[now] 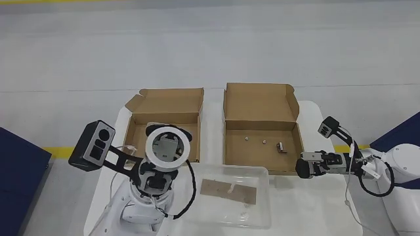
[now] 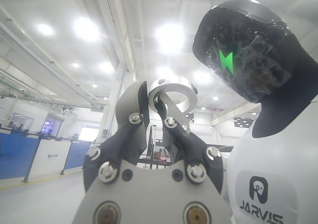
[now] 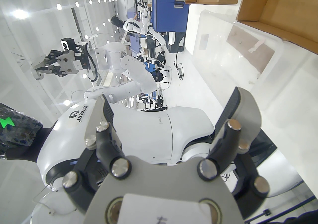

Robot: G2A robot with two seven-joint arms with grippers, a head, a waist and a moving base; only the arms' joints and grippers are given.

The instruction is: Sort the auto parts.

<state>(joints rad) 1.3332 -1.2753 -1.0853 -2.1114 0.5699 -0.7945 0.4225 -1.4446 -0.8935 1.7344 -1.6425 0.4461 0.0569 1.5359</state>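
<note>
A metal ring [image 2: 178, 81] is clamped in the left pincer [image 2: 150, 97] and held aloft above the table's [image 1: 298, 200] left side. The right pincer [image 3: 170, 94] is spread open, empty. Three small parts [image 1: 264, 141] are seen in the right box [image 1: 256, 156]; sorting is judged barely begun.
</note>
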